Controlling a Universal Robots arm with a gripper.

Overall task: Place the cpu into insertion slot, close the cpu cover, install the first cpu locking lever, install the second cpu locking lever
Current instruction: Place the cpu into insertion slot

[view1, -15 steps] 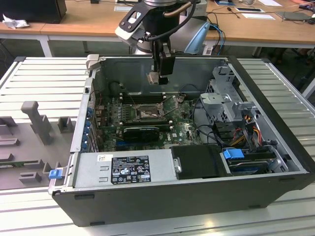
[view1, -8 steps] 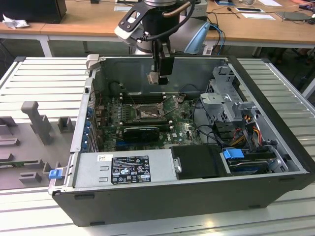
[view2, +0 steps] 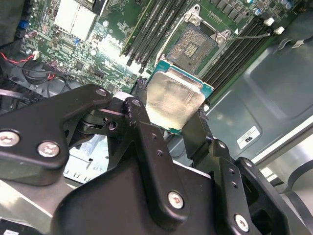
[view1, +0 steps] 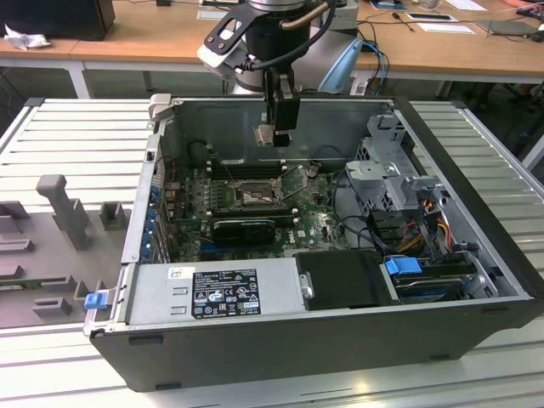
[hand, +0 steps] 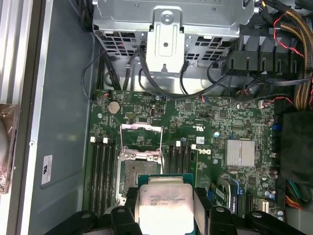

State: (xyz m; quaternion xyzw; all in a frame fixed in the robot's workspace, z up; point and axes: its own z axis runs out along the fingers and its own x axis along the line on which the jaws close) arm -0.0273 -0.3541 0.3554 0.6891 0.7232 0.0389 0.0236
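One cpu (view2: pixel 175 100), square, silver face, teal rim, pinched between black fingers (view2: pixel 195 133).

Arm (view1: pixel 274 30) pose — wrist vertical
Gripper (view1: pixel 266 136) points straight down; both fingers (view2: pixel 144 132) clamp the cpu (view2: pixel 173 100) by opposite edges.

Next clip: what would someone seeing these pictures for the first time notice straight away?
The black claw grips a small flat square chip with a pale silver metal face, held in the air above the green motherboard. Beneath it the square dark socket rimmed with silvery metal lies bare and empty. In the exterior view, all this sits inside a large open dark-grey computer case.
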